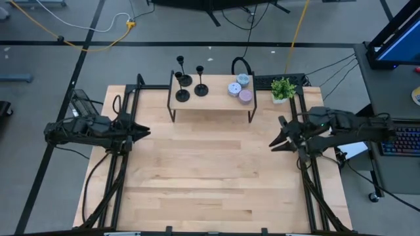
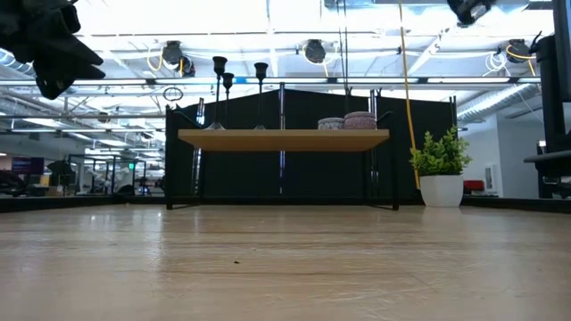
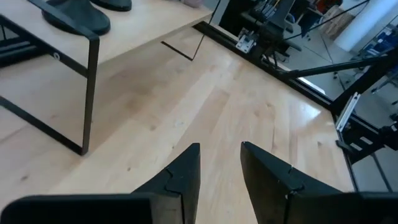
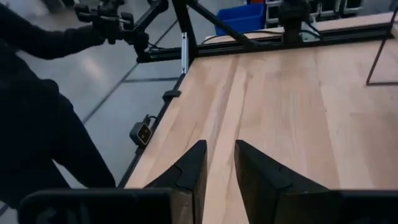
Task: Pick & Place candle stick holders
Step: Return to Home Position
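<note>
Three matte-black candle stick holders (image 1: 182,96), (image 1: 186,80), (image 1: 201,90) stand upright on their disc bases on the left part of a small wooden shelf (image 1: 210,101) at the table's far side. In the low view their stems (image 2: 220,76) rise above the shelf top. Two of the bases (image 3: 78,18) show in the left wrist view. My left gripper (image 1: 146,133) hovers near the table's left edge, open a little and empty (image 3: 221,148). My right gripper (image 1: 274,143) hovers near the right edge, open a little and empty (image 4: 220,144).
Three pastel pucks (image 1: 240,88) lie on the shelf's right part. A small green potted plant (image 1: 283,88) stands at the far right beside the shelf. The shelf stands on thin black legs (image 3: 87,93). Bare wooden tabletop (image 1: 210,170) lies between the grippers and toward the near edge.
</note>
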Robot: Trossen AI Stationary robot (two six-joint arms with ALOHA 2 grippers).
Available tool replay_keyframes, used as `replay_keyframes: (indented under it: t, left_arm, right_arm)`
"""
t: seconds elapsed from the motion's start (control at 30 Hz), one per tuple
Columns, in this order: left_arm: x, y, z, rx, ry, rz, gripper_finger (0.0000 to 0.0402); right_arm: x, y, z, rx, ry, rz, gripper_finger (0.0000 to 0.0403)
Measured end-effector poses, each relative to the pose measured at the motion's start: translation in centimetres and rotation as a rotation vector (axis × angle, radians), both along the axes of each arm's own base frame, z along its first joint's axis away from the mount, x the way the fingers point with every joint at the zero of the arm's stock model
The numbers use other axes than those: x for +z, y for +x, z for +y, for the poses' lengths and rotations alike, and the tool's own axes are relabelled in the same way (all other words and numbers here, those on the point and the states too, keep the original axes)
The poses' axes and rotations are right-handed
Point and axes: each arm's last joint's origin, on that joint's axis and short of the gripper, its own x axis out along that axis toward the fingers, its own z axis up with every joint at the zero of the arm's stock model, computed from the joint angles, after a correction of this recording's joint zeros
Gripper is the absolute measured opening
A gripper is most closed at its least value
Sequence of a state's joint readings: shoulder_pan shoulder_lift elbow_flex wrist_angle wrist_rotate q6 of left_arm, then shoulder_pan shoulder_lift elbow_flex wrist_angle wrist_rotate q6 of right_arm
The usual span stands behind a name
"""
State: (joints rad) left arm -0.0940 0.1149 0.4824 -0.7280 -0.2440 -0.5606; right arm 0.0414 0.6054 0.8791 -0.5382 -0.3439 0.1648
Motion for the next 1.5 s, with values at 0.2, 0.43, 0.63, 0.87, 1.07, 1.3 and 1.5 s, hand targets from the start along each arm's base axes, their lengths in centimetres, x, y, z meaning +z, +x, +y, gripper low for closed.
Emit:
replay_keyframes:
  t: [0.2, 0.43, 0.63, 0.87, 1.07, 1.3, 1.5]
  left_arm:
    - [0.0, 0.0, 0.0, 0.012, -0.020, -0.006, 0.0120]
    - [1.3, 0.4, 0.0, 0.005, 0.035, -0.133, 0.0120]
    - [0.4, 2.3, -0.5, -0.113, 0.114, -0.315, 0.0120]
    - [-3.7, 4.1, -0.9, -0.203, 0.090, -0.386, 0.0120]
    - [-5.6, 4.5, -0.9, -0.176, 0.104, -0.352, 0.0120]
    - [-6.7, 4.7, -0.7, -0.139, 0.138, -0.312, 0.0120]
    - [-7.3, 4.7, -0.7, -0.115, 0.143, -0.288, 0.0120]
  right_arm:
    - [-3.2, -1.7, -0.1, -0.018, 0.047, -0.093, 0.0073]
    - [-3.9, -5.7, -0.6, -0.141, 0.060, -0.245, 0.0073]
    - [-5.3, -7.8, -0.8, -0.178, 0.064, -0.333, 0.0073]
    - [-7.6, -6.5, -0.8, -0.194, 0.085, -0.282, 0.0073]
    - [-9.7, -5.3, -0.9, -0.238, 0.038, -0.284, 0.0073]
    - [-12.9, -3.7, -0.8, -0.250, 0.035, -0.266, 0.0073]
    - [-15.7, -2.5, -0.8, -0.249, 0.026, -0.306, 0.0073]
